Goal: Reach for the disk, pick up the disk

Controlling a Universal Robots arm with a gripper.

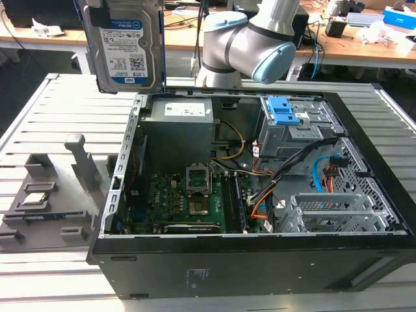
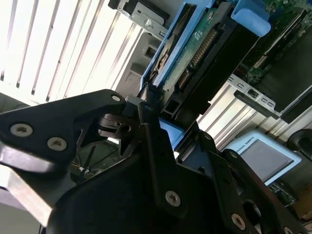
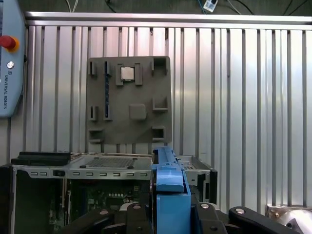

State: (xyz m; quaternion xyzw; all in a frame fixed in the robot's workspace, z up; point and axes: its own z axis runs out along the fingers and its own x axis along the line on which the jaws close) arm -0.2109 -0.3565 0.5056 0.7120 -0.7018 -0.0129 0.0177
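Grey arm (image 1: 250, 44) bent at the elbow, tool (image 3: 170, 215) raised high, black fingers (image 2: 157, 151) clamped on the disk (image 1: 127, 49)

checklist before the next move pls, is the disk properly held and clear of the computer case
1. End effector shut on the disk, at its blue frame: ok.
2. Disk raised clear of the computer case: ok.
3. Disk roughly upright: ok.
4. Grip firm enough not to slip: cannot tell.
5. Grey tray with a chip beside the case, apart from the disk: ok.
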